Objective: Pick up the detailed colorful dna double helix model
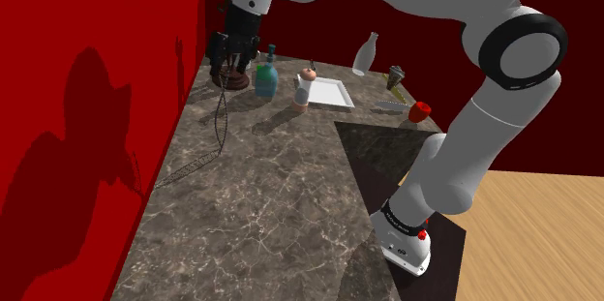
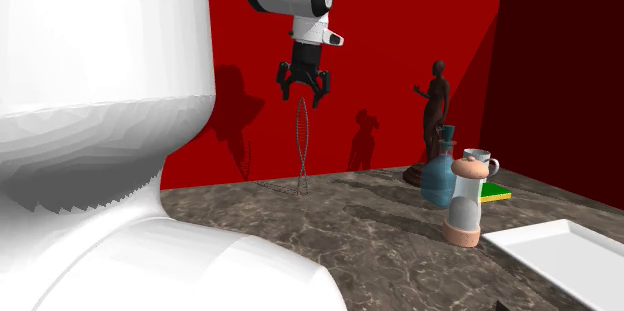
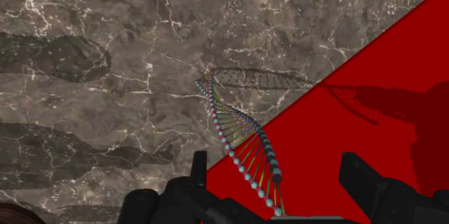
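Observation:
The DNA double helix model [image 2: 302,149] is a thin wiry spiral standing upright on the brown marbled counter [image 2: 340,229], close to the red wall. In the wrist view its coloured rungs and pale beads [image 3: 241,147] rise towards the hand. My black gripper [image 2: 303,87] hangs open just above the model's top end. The fingers [image 3: 199,166] stand wide apart, the top of the helix lies between them, and neither finger touches it. In the shoulder view the gripper [image 1: 233,55] is at the counter's far left, over the helix [image 1: 223,120].
Just beyond the helix stand a dark figurine [image 2: 433,119], a blue bottle [image 2: 438,171] and a white shaker with an orange base [image 2: 466,204]. A white tray [image 1: 327,93], a white bottle [image 1: 364,54] and a red object [image 1: 420,111] sit farther along. The red wall [image 1: 97,105] borders the counter.

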